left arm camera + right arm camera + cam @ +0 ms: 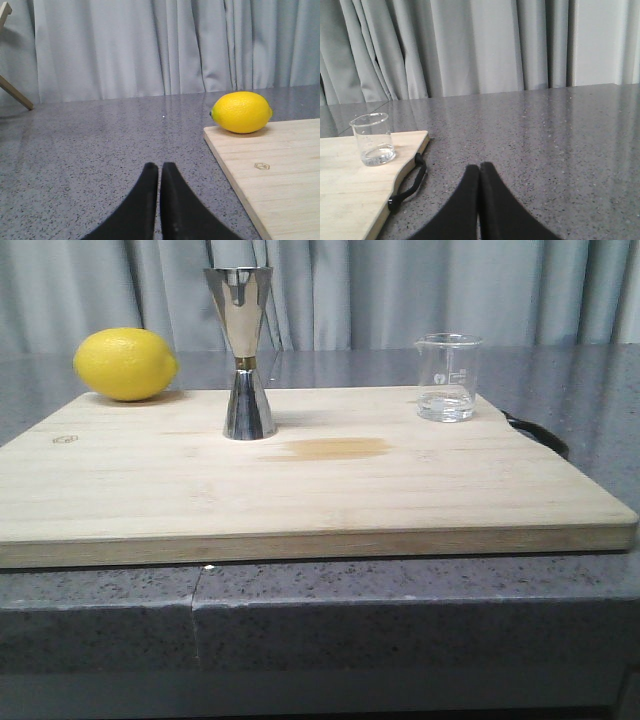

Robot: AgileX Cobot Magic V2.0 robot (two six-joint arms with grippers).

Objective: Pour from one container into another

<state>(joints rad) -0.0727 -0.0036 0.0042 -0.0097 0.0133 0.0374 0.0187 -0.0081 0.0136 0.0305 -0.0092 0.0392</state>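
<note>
Jigger [241, 352] upright, far-centre of board [300, 490]; beaker [447, 377] far right, thin layer clear liquid in bottom. Lemon [126, 363] far left.
L gripper [159, 172] & R gripper [479, 172] both pinched closed, holding nothing, low over counter [545, 130], off board.
Jigger contents not visible; fits pre- or post-pour.
Any pour: grip low, tilt slow, spout over receiving rim.
</note>
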